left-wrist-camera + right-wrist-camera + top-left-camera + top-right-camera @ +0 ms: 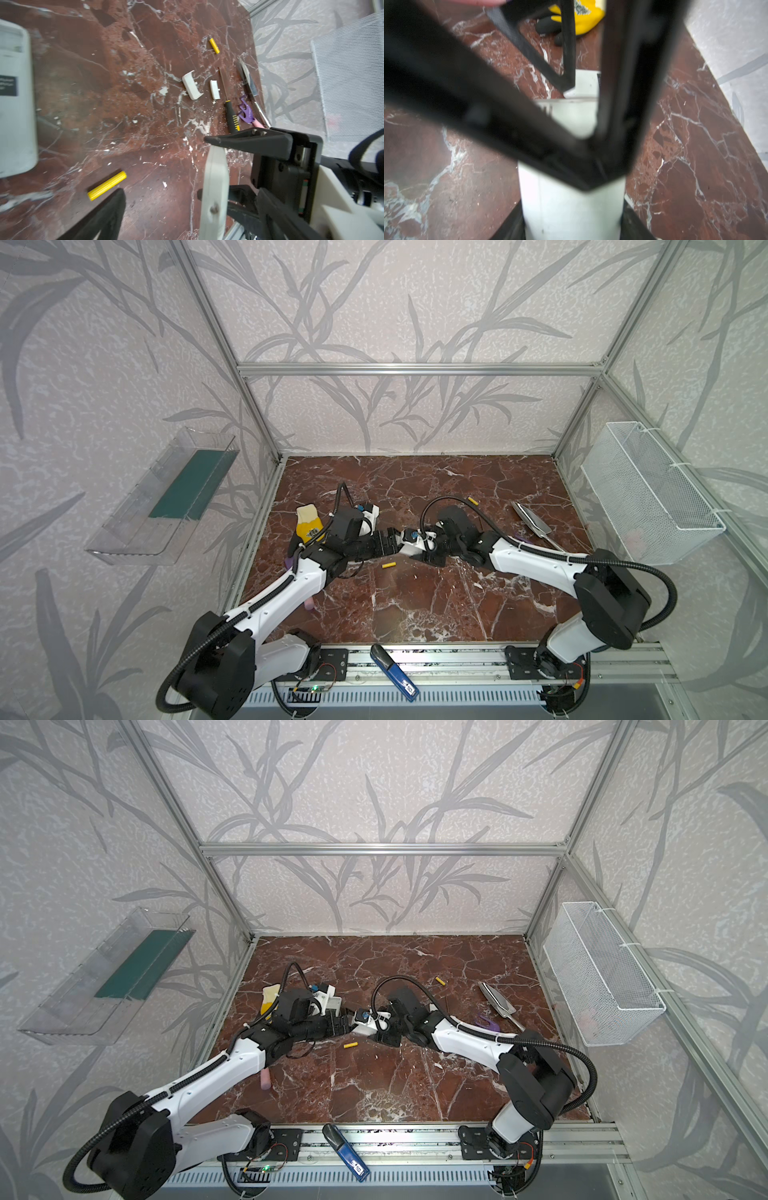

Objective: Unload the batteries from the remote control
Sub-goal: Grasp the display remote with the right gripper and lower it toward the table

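Observation:
My right gripper (572, 218) is shut across the width of a white remote control (571, 203), which points away from it. In the left wrist view the remote (216, 187) shows edge-on between the wide-open fingers (104, 216) of my left gripper (192, 191), untouched. The left gripper's black finger frames cross the right wrist view and hide much of the remote. One yellow battery (107, 185) lies loose on the marble beside the left fingertip, in both top views (388, 565) (350, 1045). A second yellow battery (473, 501) (214, 45) lies farther back.
Two white battery covers (192, 88) (215, 89), a black-and-yellow screwdriver (231, 116), a purple clip (246, 112) and a metal scoop (534, 518) lie at the right. Another white casing with a black label (14, 104) is close by. A yellow-and-black work glove sits left, a mesh basket (652, 489) right.

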Controlling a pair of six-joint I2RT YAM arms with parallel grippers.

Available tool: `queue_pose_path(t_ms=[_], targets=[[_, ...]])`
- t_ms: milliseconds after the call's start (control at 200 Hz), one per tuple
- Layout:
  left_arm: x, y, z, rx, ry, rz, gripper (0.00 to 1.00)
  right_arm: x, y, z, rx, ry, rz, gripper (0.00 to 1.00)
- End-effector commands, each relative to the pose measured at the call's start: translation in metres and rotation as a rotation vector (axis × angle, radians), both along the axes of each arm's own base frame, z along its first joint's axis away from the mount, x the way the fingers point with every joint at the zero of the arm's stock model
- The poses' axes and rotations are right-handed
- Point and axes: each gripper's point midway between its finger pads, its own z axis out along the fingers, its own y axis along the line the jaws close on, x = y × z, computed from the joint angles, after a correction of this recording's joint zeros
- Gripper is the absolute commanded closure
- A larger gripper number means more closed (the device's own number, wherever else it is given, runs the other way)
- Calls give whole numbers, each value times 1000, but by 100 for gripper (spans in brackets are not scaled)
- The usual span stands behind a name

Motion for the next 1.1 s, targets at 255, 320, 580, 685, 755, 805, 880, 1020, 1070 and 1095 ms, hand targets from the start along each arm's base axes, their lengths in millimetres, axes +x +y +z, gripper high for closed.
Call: queue_pose_path(t_ms=[255, 320, 580, 685, 755, 805, 880, 1020, 1070, 1095], targets=[[7, 61, 26, 257, -138, 192, 1, -2, -46, -47, -279, 32, -19, 73], [7, 63, 27, 265, -145, 196, 0, -4, -48, -56, -310, 42, -3, 73], [5, 60, 25, 251, -132, 185, 0, -10, -52, -86, -430, 137, 61, 68], [4, 59, 22, 248, -126, 180, 1, -9, -53, -94, -461, 151, 76, 65], [4, 59, 22, 250, -127, 179, 0, -9, -53, -98, -476, 156, 87, 63], [5, 59, 21, 252, -126, 176, 1, -9, -54, -102, -489, 163, 100, 61], [5, 59, 20, 253, -124, 178, 0, -9, -54, -107, -511, 175, 111, 60], [6, 58, 18, 251, -126, 174, 0, -12, -58, -117, -558, 204, 142, 59], [6, 58, 18, 250, -124, 171, 0, -13, -59, -119, -570, 213, 151, 59], [6, 57, 18, 249, -123, 169, 1, -13, -59, -120, -572, 218, 152, 59]])
